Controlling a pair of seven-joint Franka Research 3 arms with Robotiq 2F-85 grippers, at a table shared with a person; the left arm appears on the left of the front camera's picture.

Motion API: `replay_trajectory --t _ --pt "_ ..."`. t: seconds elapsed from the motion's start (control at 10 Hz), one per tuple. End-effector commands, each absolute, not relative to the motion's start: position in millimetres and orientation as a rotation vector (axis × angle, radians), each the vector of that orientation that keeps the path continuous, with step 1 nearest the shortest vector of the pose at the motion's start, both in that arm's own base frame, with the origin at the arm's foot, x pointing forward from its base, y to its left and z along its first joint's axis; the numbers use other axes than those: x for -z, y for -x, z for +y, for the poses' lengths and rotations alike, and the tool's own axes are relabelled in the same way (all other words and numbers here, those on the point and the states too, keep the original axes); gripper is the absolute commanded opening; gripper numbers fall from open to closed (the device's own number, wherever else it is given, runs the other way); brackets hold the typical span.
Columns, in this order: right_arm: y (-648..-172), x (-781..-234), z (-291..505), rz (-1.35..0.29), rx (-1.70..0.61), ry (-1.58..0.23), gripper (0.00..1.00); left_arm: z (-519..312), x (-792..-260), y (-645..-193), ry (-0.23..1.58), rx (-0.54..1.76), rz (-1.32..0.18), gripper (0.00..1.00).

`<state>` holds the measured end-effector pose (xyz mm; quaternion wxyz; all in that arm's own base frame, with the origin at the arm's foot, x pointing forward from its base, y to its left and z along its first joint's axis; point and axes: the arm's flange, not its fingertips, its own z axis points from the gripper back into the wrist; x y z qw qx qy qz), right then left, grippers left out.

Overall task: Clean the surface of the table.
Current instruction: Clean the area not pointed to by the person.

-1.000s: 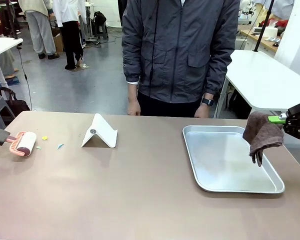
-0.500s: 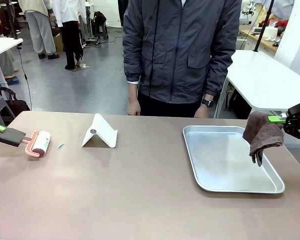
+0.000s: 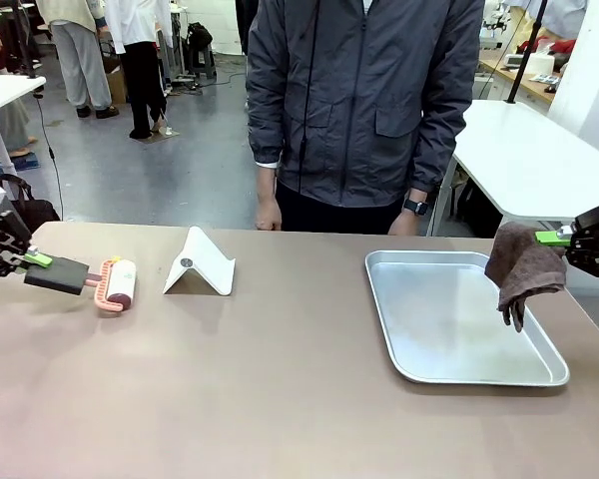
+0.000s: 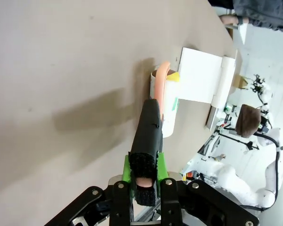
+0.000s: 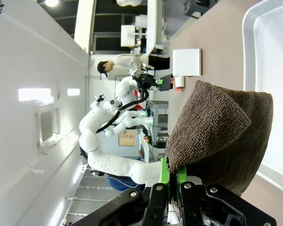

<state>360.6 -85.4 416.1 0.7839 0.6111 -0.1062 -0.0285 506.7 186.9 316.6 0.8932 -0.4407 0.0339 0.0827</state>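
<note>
Matte tan table [image 3: 280,389]; left end effector [image 3: 34,260] grips lint roller [image 3: 116,284], right end effector [image 3: 553,239] brown cloth [image 3: 524,271].

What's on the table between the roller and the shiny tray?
A white folded stand, near the lint roller; from there to the tray the table is bare, seen in front view.

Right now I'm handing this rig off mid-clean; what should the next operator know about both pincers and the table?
Left pincer: shut on the lint roller by its black handle, roller head low at the left part of the table, beside the white folded stand.
Right pincer: shut on the brown cloth, which hangs over the right edge of the steel tray.
Done: yellow and green scraps stick to the roller.
Left: probably rolling the remaining tabletop, then wiping with the cloth.
A person stands at the far edge.
</note>
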Motion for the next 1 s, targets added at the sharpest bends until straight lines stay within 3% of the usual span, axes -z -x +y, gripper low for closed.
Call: replay_trajectory --t 0.0,0.5,0.9 --pt "-361.7 -418.6 -86.5 -0.245 0.056 -1.323 0.07 163.7 -282.0 -492.3 0.795 -0.120 0.126 0.22" --pt "-361.7 -418.6 -86.5 -0.245 0.056 -1.323 0.07 171.1 -322.1 -485.3 0.924 -0.085 0.079 0.22" --pt "-361.7 -418.6 -86.5 -0.245 0.056 -1.323 0.07 212.0 -401.8 -413.6 1.232 0.069 -0.074 0.22"
